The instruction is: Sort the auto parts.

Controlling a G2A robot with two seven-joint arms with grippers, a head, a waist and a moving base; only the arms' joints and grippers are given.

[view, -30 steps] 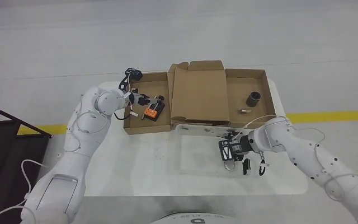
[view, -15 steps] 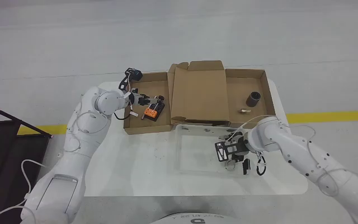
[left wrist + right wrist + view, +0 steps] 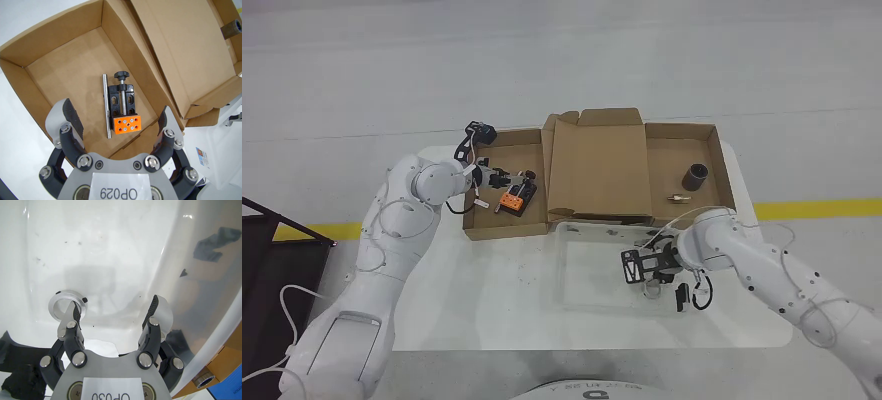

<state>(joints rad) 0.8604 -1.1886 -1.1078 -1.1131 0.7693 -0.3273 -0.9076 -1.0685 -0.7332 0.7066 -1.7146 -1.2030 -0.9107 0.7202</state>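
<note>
A silver metal ring (image 3: pixel 56 303) with a small set screw lies on the floor of a translucent white bin (image 3: pixel 582 285). My right gripper (image 3: pixel 114 306) stands open low inside this bin, and one fingertip (image 3: pixel 75 311) overlaps the ring's opening. An orange-and-black vise (image 3: pixel 123 113) and a steel rod (image 3: pixel 106 106) lie side by side in the left compartment of the cardboard box (image 3: pixel 504 232). Above them hangs my left gripper (image 3: pixel 116 113), open with nothing in it. In the top view the left gripper (image 3: pixel 489 186) is over that compartment and the right gripper (image 3: pixel 634 267) over the bin.
The box's right compartment holds a black cylinder (image 3: pixel 697 175) and a small metal part (image 3: pixel 679 198). Folded flaps (image 3: pixel 597 165) cover the middle section. Black foam scraps (image 3: pixel 682 296) lie on the table beside the bin, near the right wrist.
My right gripper has shifted a little to the left and farther into the bin. The left arm has stayed still.
</note>
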